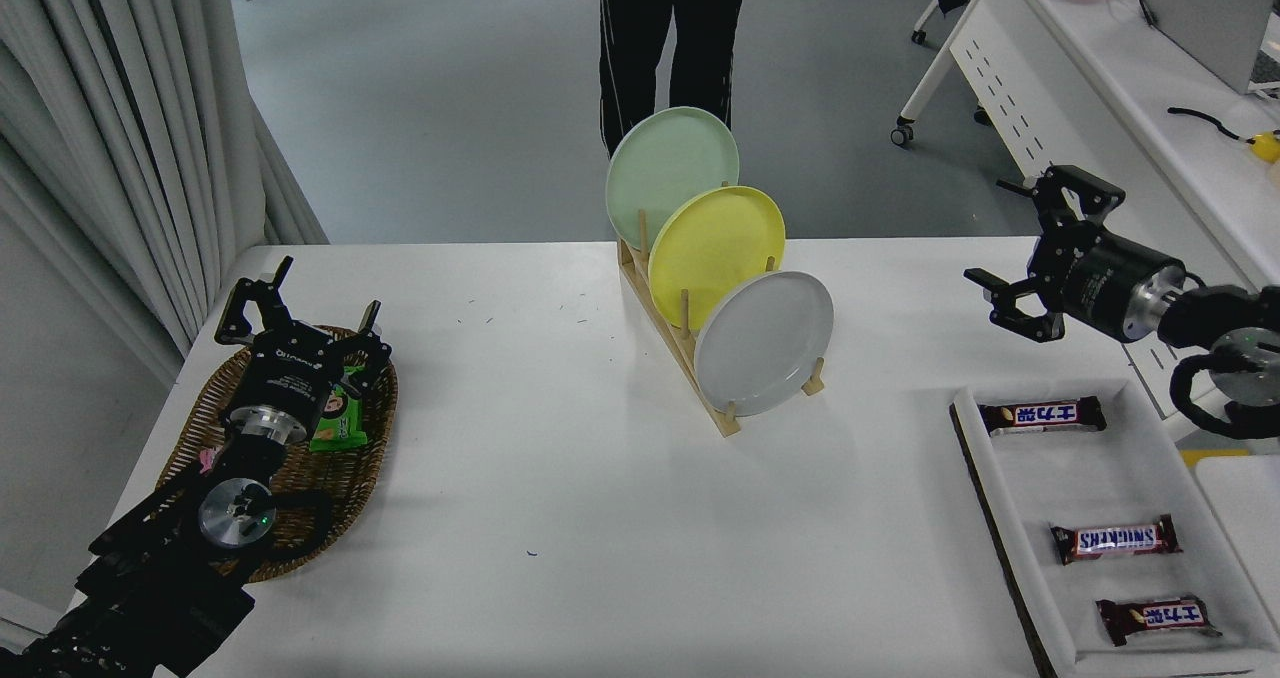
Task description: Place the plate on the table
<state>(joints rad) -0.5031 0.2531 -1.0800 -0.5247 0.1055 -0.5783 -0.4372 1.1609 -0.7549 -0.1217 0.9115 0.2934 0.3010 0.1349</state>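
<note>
While the plate (763, 343) stands racked mid-surface, right gripper (1022, 249) hovers near right edge, fingers apart for its rim.

Even, bright overhead light is cast across the white desk (560, 478); soft shadows are thrown toward the camera, and focus is held sharp throughout.
</note>
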